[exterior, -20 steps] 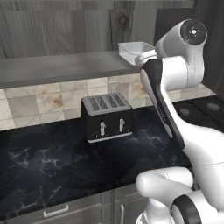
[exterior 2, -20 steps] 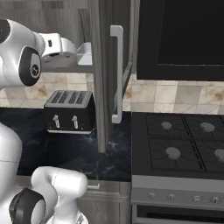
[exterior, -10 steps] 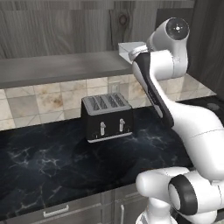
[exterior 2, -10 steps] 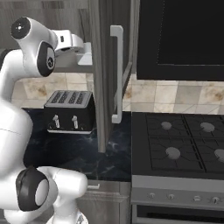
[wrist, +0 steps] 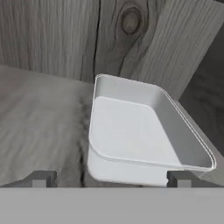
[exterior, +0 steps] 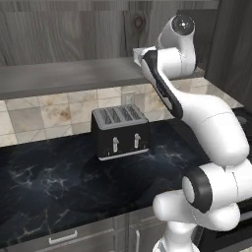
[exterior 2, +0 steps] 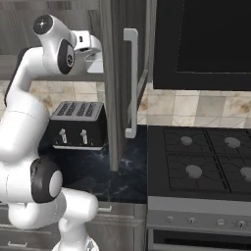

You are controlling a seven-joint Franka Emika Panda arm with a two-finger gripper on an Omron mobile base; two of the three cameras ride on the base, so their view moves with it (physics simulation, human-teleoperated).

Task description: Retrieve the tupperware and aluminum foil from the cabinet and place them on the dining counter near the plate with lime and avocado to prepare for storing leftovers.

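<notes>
Cabinet (wrist: 52,52) shelf | tupperware (wrist: 140,131) ahead of end effector (wrist: 109,178) fingertips | grip unclear

You see a smooth, matt pale plastic tupperware (wrist: 144,131) at frame centre, on a grey wood-grain cabinet (wrist: 39,127) shelf; upper back panel knotted wood.
</notes>
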